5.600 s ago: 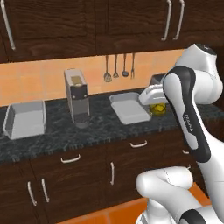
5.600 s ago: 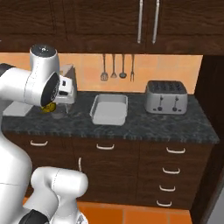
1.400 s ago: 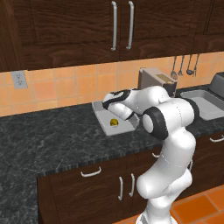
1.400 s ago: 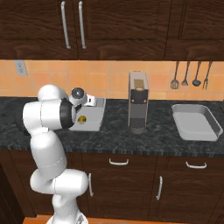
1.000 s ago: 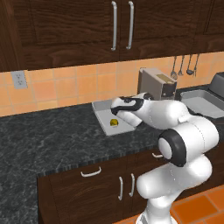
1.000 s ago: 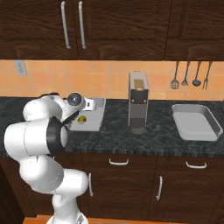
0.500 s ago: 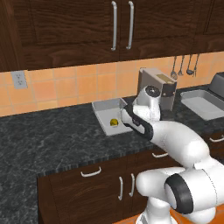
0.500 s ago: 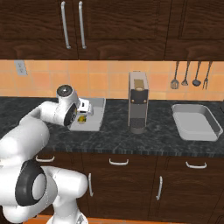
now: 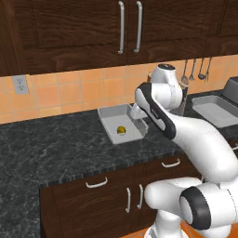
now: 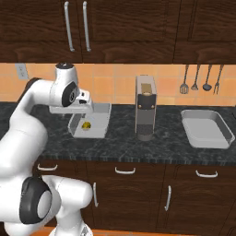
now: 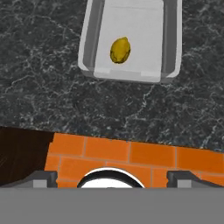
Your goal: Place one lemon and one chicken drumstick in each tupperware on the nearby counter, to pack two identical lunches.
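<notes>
Looking at the left base view, one lemon (image 9: 121, 130) is lying inside the nearer tupperware (image 9: 108, 123), a little right of the middle of the frame, on the dark tabletop (image 9: 51, 148). The arm's hand (image 9: 137, 113) is standing just beside the right rim of this tray. A second tupperware (image 9: 219, 111) is sitting at the right edge of the frame, and as far as I can see it is holding nothing.

Turning to the right base view, the same lemon (image 10: 85, 125) is resting in the tray (image 10: 103, 120) at the middle left, below the hand. The other tray (image 10: 206, 127) at the right is looking bare. A tall coffee machine (image 10: 145, 107) is standing between the two trays.

Coming to the hand view, the lemon (image 11: 120, 50) is lying in the tray (image 11: 89, 42) at the upper middle, and the jaws are standing wide apart and gripping nothing.

So I am judging that only one of four placements is done: this tray is lacking a drumstick, and the other tray is lacking both a lemon and a drumstick. No drumstick is visible.
</notes>
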You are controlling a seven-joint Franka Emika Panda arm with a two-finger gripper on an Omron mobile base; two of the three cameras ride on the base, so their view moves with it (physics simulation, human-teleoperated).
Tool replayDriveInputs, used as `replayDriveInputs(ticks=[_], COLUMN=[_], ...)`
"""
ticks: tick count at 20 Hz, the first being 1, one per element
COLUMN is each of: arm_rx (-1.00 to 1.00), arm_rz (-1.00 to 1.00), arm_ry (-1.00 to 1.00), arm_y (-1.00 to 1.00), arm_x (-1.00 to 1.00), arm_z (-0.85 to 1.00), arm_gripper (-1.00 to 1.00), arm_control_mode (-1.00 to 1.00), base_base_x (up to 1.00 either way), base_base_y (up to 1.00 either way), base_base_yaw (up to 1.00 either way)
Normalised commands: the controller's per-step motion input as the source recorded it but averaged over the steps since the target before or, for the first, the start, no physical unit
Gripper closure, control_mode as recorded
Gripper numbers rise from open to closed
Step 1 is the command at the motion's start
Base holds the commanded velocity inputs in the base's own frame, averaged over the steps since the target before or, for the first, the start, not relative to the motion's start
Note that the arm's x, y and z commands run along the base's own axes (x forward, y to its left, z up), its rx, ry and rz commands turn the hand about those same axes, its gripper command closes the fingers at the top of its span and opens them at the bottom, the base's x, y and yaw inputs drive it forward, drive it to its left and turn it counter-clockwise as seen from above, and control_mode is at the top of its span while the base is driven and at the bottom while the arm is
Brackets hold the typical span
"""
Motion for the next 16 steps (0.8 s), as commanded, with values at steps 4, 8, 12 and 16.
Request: replayDriveInputs(ticks=[4, 8, 12, 16], arm_rx=[0.06, 0.05, 0.03, 0.0], arm_rz=[0.0, 0.0, 0.0, 0.0], arm_ry=[-0.29, -0.27, -0.03, 0.13], arm_y=[-0.3, -0.18, -0.04, 0.0], arm_x=[-1.0, -1.0, -0.76, -0.56], arm_z=[-0.14, -0.06, 0.12, 0.4], arm_gripper=[-1.0, -1.0, -1.0, -1.0], arm_control_mode=[-1.0, -1.0, -1.0, -1.0], base_base_x=[0.0, 0.0, 0.0, 0.0], base_base_y=[0.0, 0.0, 0.0, 0.0], base_base_yaw=[0.0, 0.0, 0.0, 0.0])
